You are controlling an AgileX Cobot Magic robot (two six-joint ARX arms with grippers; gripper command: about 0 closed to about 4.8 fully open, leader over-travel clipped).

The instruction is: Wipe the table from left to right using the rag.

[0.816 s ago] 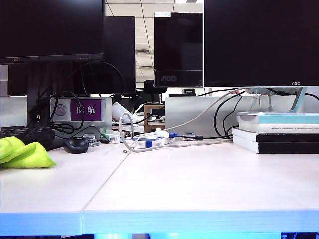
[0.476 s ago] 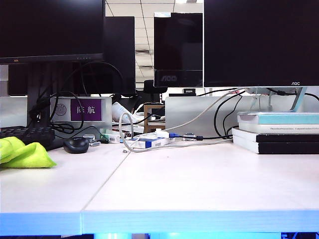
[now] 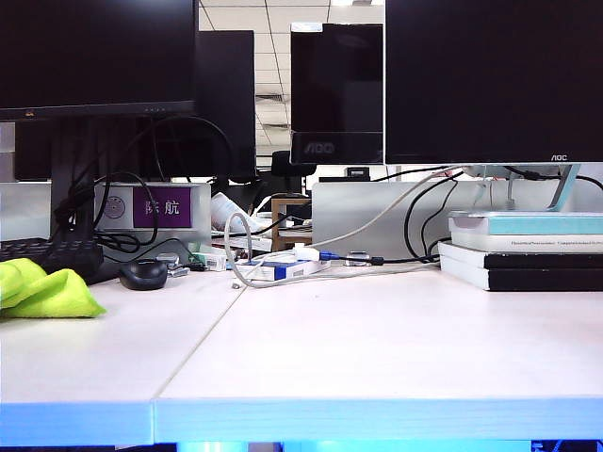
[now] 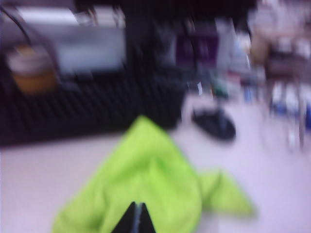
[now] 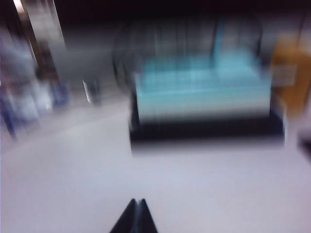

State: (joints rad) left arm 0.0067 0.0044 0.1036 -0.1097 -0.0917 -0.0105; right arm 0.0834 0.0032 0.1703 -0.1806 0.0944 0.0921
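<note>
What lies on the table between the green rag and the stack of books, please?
Bare table, crossed by its thin seam, in the exterior view; the rag lies far left, the books far right.

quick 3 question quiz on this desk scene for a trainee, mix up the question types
1. True or false: the left gripper is shut on the rag.
2. Which sits closer to the rag: the black mouse or the stacked books?
3. Fill in: the right gripper faces the ___ across bare table.

Key
1. False; it is shut with nothing held, and the rag lies beyond its tips.
2. The black mouse.
3. Stacked books.
</note>
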